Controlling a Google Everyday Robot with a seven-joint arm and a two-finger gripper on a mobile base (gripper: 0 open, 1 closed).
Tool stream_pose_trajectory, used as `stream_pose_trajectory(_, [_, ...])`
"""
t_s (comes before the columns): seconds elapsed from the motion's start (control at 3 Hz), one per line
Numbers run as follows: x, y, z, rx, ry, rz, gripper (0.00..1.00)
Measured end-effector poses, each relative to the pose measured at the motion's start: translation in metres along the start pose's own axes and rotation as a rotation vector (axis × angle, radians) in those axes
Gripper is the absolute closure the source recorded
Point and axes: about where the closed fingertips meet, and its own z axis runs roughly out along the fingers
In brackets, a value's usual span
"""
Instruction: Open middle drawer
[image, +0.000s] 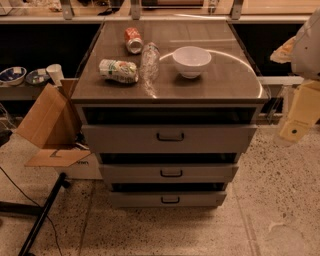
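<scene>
We locate the middle drawer (210, 173), a wide grey flat front, second of three, with its small dark bar handle (171, 173) lying horizontal. It sits below and leftward of the pale gripper (298, 117) at the view's right edge. We can tell that the gripper is apart from the handle.

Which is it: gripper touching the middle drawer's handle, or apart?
Apart. The camera view shows the gripper at the right edge, beside the cabinet, with a wide gap to the handle of the middle drawer.
</scene>
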Motion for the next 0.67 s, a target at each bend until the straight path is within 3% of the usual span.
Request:
stream_pose_trajectory(0.33, [0.0,0.0,0.0,0.0,0.0,0.0,0.0])
stream_pose_trajectory(0.67, [-0.0076,0.0032,0.0018,0.029,0.035,-0.047,0.0])
